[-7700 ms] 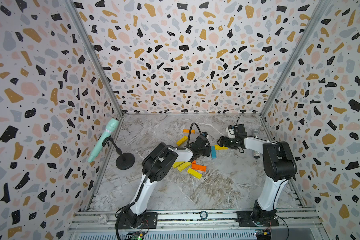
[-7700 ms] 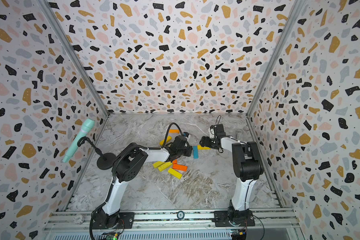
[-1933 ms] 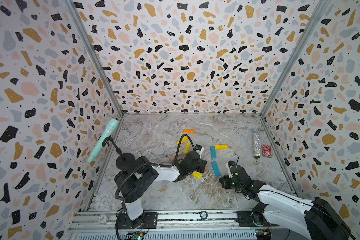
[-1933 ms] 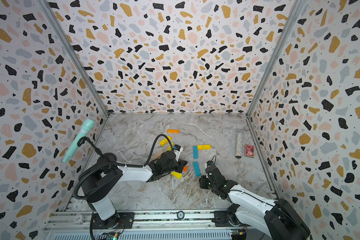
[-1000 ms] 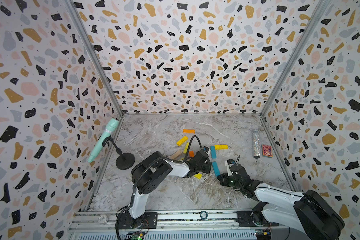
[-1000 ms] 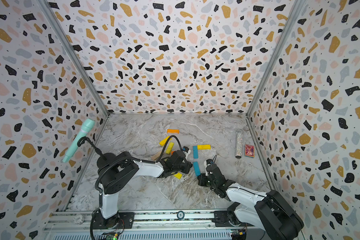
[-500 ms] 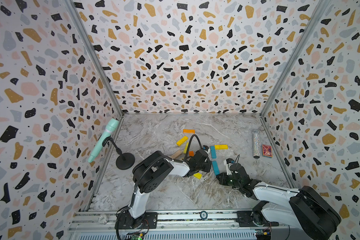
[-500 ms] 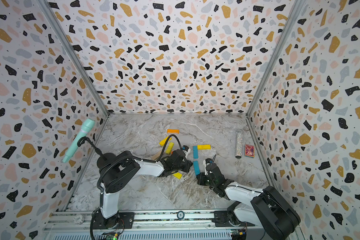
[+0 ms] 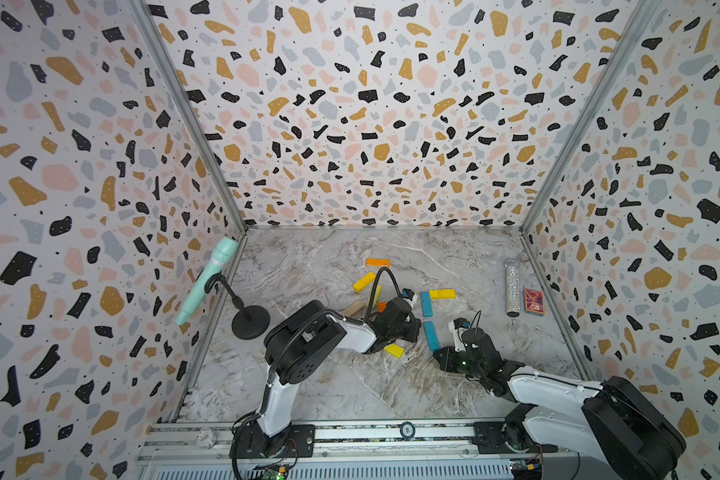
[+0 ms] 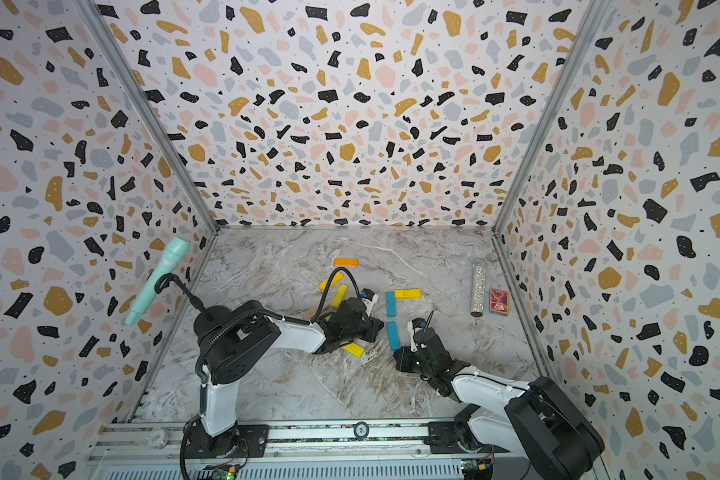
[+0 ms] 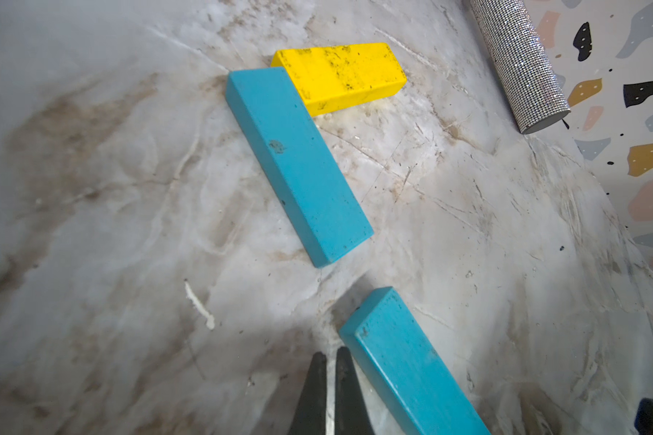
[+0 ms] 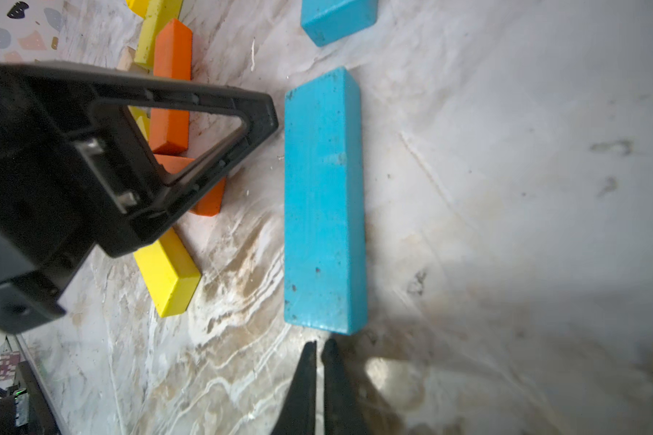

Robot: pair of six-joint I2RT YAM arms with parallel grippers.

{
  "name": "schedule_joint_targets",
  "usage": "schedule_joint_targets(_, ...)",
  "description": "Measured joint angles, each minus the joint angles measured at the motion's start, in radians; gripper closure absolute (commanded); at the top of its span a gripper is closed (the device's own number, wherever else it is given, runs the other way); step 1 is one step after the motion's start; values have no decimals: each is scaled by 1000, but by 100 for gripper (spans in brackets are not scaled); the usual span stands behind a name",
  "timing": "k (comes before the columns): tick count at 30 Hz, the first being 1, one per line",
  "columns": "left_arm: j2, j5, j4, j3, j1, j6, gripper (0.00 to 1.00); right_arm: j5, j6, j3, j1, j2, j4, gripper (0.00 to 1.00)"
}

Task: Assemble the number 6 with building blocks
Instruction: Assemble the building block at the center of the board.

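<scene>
Lying flat on the grey marble table (image 9: 333, 386) is the lower blue wooden block (image 12: 323, 199). The left gripper (image 11: 330, 356) has its fingers pressed together, holding nothing, just beside one long side of that block. The right gripper (image 12: 319, 344) is pressed together too and holds nothing. Its tips sit right at the block's short end. Past a small gap lies the upper blue wooden block (image 11: 298, 162), with its far corner touching a yellow wooden block (image 11: 340, 75).
</scene>
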Motion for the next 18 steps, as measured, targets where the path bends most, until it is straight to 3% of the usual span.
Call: schedule_joint_targets(18, -5, 15, 105, -51, 0, -1, 100, -1, -11, -6, 0, 37, 61, 91)
